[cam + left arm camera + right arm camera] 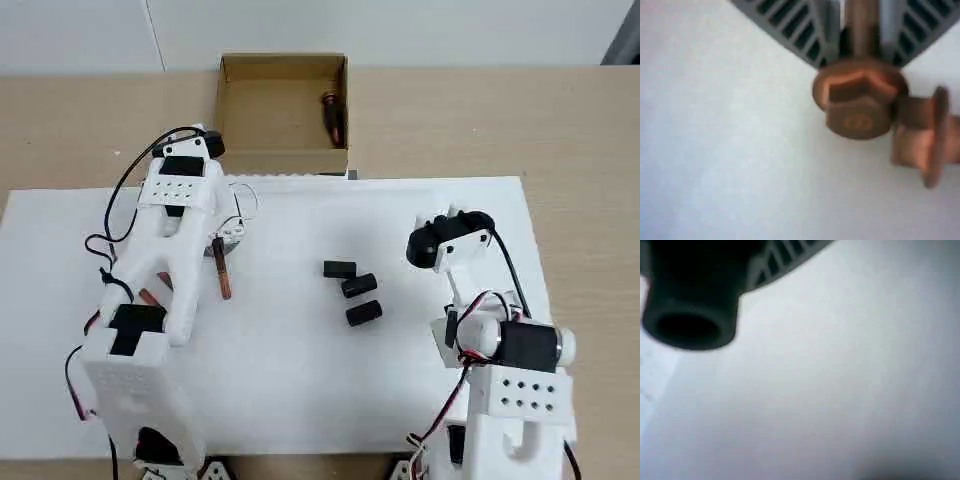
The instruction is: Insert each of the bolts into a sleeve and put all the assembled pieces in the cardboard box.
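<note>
A wooden table (585, 130) runs up to a pale wall at the far side, and a white sheet (300, 390) covers most of its near half. One cardboard box (283, 62) stands at the far edge of the sheet, left of centre. It holds a single assembled piece (333, 115), a bolt in a sleeve, lying against its right wall. Three loose black sleeves (358, 286) lie close together in the middle of the sheet. A fourth sleeve (690, 310) is clamped in the right gripper (435, 245), at the right side of the sheet, its open bore visible. The left gripper (860, 30), at the left of the sheet, grips one copper bolt (857, 100) by the shank between its ribbed fingers (785, 30). A second bolt (922, 135) lies on the sheet just beside that head. A sliver of copper (150, 295) shows by the left arm; I cannot tell whether it is that same bolt.
</note>
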`<state>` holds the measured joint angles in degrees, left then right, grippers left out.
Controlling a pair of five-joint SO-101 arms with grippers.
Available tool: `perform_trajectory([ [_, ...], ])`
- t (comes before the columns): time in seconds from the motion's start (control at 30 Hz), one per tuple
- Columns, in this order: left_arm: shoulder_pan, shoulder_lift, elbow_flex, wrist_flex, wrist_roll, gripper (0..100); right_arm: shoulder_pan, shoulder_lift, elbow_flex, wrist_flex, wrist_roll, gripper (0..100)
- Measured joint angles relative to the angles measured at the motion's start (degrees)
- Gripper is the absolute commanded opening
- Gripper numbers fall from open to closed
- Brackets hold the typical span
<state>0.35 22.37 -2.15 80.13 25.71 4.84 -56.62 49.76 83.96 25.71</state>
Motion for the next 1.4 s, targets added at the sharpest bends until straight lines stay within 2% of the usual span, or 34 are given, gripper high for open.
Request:
perform_trajectory([
  [0.2, 0.18, 0.00, 0.00, 0.00, 0.00, 1, 0.00, -0.53, 0.00, 0.00, 0.00, 0.2],
  [0.33, 2.20, -1.05, -1.05, 2.81, 0.26, 1, 0.00, -0.53, 0.00, 0.00, 0.00, 0.3],
  [0.57, 7.21, -13.45, -1.14, 3.87, 0.00, 1, 0.00, -0.53, 0.00, 0.18, 0.00, 0.3],
  [0.8, 8.79, -22.95, -1.14, 6.07, -6.86, 1, 0.00, -0.53, 0.00, 0.26, -0.26, 0.2],
  [1.03, 8.79, -29.71, -1.14, 8.88, -13.71, 1, -0.26, -7.12, -0.35, -5.36, -9.76, 0.3],
  [1.13, 8.88, -33.14, -0.09, 8.88, -15.74, 0, -4.48, -11.43, 1.05, -9.49, -12.57, 0.3],
  [1.4, 8.88, -49.85, 19.16, -1.67, -17.41, 0, -14.15, -22.24, 14.86, -18.64, -20.48, 0.2],
])
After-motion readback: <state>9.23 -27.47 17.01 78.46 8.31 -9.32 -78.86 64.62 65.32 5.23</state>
